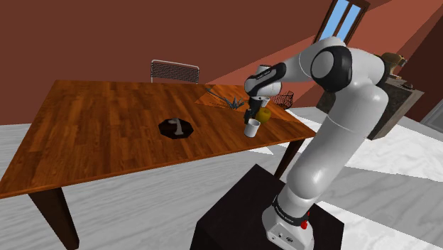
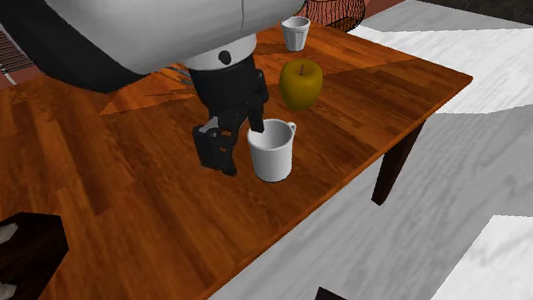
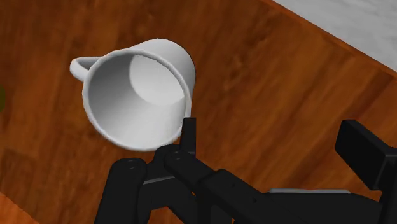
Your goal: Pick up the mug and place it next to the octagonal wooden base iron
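Observation:
A white mug (image 1: 251,128) stands upright near the table's edge on the shoulder view's right. My black gripper (image 1: 250,114) hangs just above it, open and holding nothing. In the second exterior view the gripper (image 2: 236,137) is low beside the mug (image 2: 273,150), on that view's left. From the wrist, the mug (image 3: 137,95) lies outside the jaws, its rim close against one finger (image 3: 189,130); the other finger (image 3: 366,153) stands far off over bare wood. The grey iron on its black octagonal base (image 1: 176,128) sits mid-table, also seen as the base (image 2: 4,265) at the second exterior view's lower left.
A yellow apple (image 2: 301,83) sits just behind the mug. Farther back stand a second white cup (image 2: 295,33) and a wire basket (image 2: 336,7). A grey pronged object (image 1: 223,97) lies on the wooden table (image 1: 106,142). A chair (image 1: 174,71) stands behind it.

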{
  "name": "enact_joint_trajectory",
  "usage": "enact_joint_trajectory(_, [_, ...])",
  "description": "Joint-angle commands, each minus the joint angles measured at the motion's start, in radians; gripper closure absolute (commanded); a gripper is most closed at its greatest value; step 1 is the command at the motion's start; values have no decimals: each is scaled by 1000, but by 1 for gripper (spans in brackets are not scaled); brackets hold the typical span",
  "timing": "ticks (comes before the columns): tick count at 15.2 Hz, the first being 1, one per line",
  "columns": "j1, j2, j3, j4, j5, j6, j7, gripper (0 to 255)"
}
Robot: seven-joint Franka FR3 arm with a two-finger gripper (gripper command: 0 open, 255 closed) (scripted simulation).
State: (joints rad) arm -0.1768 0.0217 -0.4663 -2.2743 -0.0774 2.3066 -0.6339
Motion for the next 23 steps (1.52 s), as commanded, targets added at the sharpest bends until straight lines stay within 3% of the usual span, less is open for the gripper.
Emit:
enact_joint_trajectory(1, [-19, 71, -15, 45, 34, 22, -53, 0])
enact_joint_trajectory(4, [-51, 171, -20, 114, 86, 45, -117, 0])
enact_joint_trajectory(11, [-70, 243, -5, 96, 132, 128, -148, 0])
enact_joint_trajectory(19, [-72, 249, -3, 95, 136, 135, -151, 0])
enact_joint_trajectory(20, [-72, 249, -3, 95, 136, 135, -151, 255])
enact_joint_trajectory(23, [-72, 249, -3, 95, 136, 135, -151, 255])
